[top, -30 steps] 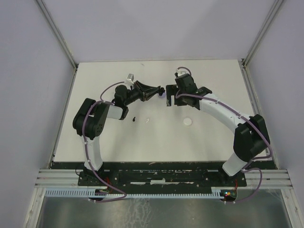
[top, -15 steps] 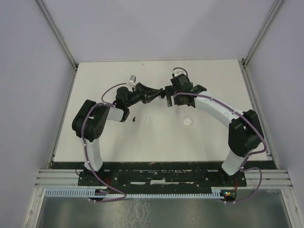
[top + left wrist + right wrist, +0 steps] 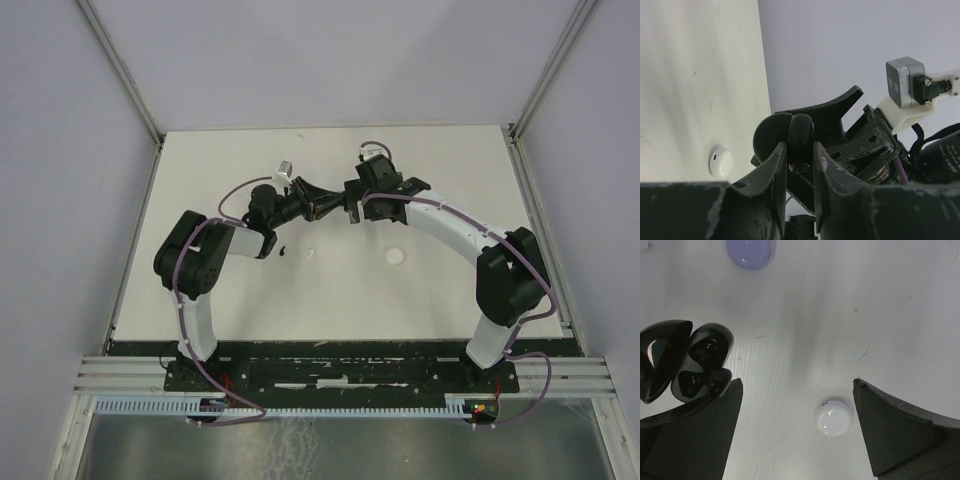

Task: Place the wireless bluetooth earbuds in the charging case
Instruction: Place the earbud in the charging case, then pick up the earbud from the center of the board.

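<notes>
We see the left gripper (image 3: 798, 148) clamped on the open black charging case (image 3: 801, 131), held up mid-table, well clear of every edge and wall. The right gripper (image 3: 796, 385) gapes wide and empty just beside it. Only the overhead view shows a black earbud (image 3: 284, 250) and a white earbud (image 3: 311, 252) lying on the table (image 3: 440, 290). Only the right wrist view shows a lilac disc (image 3: 750, 249).

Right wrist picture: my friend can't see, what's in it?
The right gripper hangs wide open over a white table, its dark fingers in the bottom corners. A glossy black charging case, hinged open, shows at the left; a round white disc lies between the fingers, a round lilac disc at the top edge.
</notes>
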Robot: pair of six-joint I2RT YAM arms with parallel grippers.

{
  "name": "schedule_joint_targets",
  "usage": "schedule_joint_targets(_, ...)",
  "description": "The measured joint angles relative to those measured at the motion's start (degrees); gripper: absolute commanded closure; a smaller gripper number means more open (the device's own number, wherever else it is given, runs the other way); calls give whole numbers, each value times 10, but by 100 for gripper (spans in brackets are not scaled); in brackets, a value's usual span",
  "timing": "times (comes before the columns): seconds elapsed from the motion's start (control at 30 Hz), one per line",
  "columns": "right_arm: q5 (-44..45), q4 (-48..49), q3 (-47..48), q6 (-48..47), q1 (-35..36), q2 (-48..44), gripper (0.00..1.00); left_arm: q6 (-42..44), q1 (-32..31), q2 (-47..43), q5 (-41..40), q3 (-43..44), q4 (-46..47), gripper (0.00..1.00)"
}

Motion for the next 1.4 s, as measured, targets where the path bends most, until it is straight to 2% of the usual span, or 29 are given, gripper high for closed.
schedule_joint_targets(0.83, 20, 8, -9, 1, -5, -4, 0, 3, 2, -23, -8, -50, 15, 97)
schedule_joint_targets(0.97, 9, 9, -51, 3, -8, -43, 3, 3, 37, -27, -8, -51, 21, 97)
schedule_joint_targets(1.13, -11, 21, -58, 7, 8, -54, 7, 1, 134, -59, -26, -98, 46, 97)
schedule_joint_targets(1.27, -23, 29, -33, 10, 61, -13, 10, 0, 186, -92, -44, -153, 59, 97)
schedule_joint_targets(1.4, -36, 43, 19, 4, 122, 58, 13, -2, 210, -118, -47, -208, 71, 97)
